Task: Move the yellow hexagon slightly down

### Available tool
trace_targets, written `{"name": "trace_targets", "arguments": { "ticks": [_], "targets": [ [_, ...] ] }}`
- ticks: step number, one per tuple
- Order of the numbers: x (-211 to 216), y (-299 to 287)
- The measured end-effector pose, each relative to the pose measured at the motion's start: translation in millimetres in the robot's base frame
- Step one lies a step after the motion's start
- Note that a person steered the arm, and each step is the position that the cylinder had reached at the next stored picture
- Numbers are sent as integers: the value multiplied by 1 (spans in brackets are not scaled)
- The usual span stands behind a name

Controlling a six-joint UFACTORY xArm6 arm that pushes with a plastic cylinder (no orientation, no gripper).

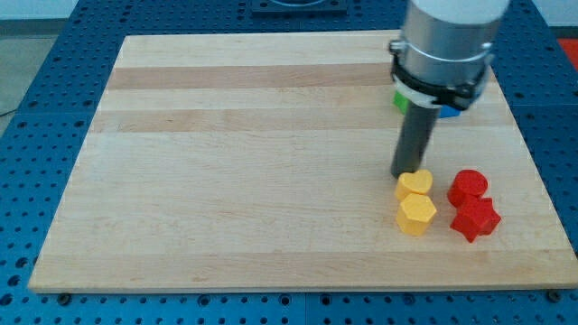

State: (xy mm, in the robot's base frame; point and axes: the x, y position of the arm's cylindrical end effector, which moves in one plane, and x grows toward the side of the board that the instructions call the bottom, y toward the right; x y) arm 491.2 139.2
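Look across the board [226, 162] from the view's left: most of it carries no blocks, and everything sits toward the right. First you meet my tip [403, 175], the bottom end of the dark rod, resting at the top-left edge of the yellow heart [415, 184], touching it or just about. There is no gripper on this arm, so nothing opens or closes; the rod simply stands upright under the grey arm housing [447, 41]. Directly below the heart, and pressed against it, lies the yellow hexagon [416, 215], near the board's bottom edge. So the hexagon is below my tip, with the heart between them. Further right you see the red cylinder [468, 187], and just under it, touching, the red star [475, 219]. Up by the housing, a green block [397, 99] and a blue block [449, 112] peek out, mostly hidden; you cannot tell their shapes.
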Motion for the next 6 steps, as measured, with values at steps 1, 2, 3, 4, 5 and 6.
{"name": "trace_targets", "arguments": {
  "ticks": [1,2,3,4,5,6],
  "targets": [
    [10,13],
    [10,-4],
    [13,-60],
    [24,-87],
    [30,-66],
    [38,-37]
  ]
}}
